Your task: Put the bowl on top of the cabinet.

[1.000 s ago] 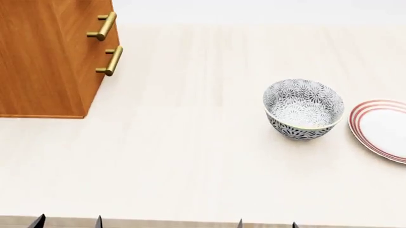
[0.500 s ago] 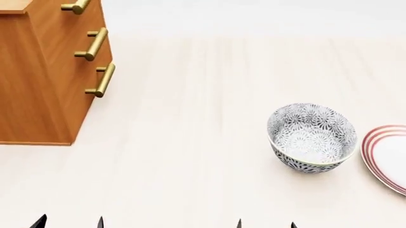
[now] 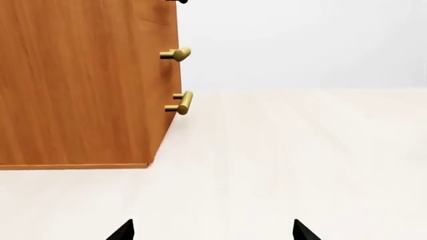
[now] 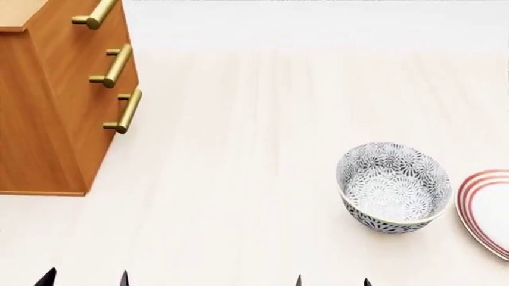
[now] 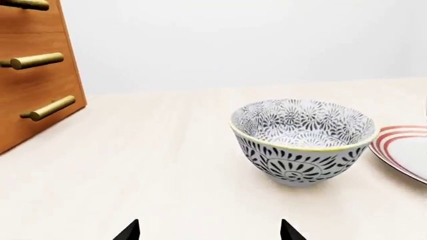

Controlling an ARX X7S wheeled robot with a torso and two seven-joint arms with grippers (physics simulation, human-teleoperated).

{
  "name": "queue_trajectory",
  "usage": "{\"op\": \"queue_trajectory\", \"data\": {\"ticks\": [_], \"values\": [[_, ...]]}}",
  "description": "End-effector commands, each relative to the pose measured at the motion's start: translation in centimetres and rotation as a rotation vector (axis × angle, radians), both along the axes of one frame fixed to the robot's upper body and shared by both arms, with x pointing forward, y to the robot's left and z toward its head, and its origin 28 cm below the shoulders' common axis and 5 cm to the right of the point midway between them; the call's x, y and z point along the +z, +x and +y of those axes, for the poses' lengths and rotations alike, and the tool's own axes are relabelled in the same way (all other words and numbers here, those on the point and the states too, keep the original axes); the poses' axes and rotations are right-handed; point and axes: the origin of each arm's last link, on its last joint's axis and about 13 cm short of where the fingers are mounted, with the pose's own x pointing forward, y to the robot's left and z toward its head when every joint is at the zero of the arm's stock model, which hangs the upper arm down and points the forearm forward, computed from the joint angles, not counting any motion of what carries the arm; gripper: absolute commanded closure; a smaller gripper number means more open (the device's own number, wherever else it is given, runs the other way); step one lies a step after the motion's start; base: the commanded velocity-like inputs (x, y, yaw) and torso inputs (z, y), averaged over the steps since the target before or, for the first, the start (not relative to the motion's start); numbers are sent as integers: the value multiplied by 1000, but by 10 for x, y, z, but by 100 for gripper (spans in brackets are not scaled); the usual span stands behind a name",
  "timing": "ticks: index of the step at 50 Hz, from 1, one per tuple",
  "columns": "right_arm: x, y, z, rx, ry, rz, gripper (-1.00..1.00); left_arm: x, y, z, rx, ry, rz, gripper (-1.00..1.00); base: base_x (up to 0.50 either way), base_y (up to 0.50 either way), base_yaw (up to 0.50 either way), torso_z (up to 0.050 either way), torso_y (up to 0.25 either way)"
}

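The bowl (image 4: 393, 187) sits upright on the pale desk (image 4: 238, 149), out at about four o'clock from the middle of the head view, with the red-ringed plate (image 4: 487, 211) just beside it at its three o'clock, near but apart as far as I can tell. The cabinet (image 4: 47, 113) stands well apart at ten o'clock, its brass handles (image 4: 119, 110) facing the bowl's side of the desk.

Nothing has been picked up yet, so the job at hand looks like the reach for the bowl. From where I stand the right gripper (image 5: 209, 231) is the obvious one: the bowl is ahead of it at about one o'clock. A good grasp would pinch the wall, one finger inside and one outside, on the side away from the plate so nothing gets nudged (the glaze will likely be slick, so a deep bite helps). Then lift high before crossing, since the cabinet top is tall.

Both arms are low and level near the desk's front edge, only the dark tips showing. The right fingers (image 5: 128, 231) are spread wide and empty; the left gripper (image 3: 212, 231), facing the cabinet's side panel at eleven o'clock, is also spread with nothing between its fingers
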Motion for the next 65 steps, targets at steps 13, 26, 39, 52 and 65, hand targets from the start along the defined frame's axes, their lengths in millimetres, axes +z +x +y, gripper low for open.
{"op": "queue_trajectory", "data": {"ticks": [13, 26, 39, 52, 65], "values": [[46, -52, -2, 32, 70, -236, -100, 18, -20, -3, -26, -15, -74, -100, 0, 0, 0, 50, 0], [49, -60, 0, 33, 59, -292, -100, 27, -30, -3, -39, -19, -114, -100, 0, 0, 0, 50, 0], [48, -58, 0, 35, 54, -297, -100, 26, -27, -3, -39, -21, -105, -100, 0, 0, 0, 50, 0], [48, -60, 1, 56, 37, -296, -100, 26, -27, -3, -32, -20, -105, -100, 0, 0, 0, 50, 0], [48, -59, 2, 37, 41, -267, -100, 51, -45, 2, 86, -97, -134, -100, 0, 0, 0, 35, 0]]}}
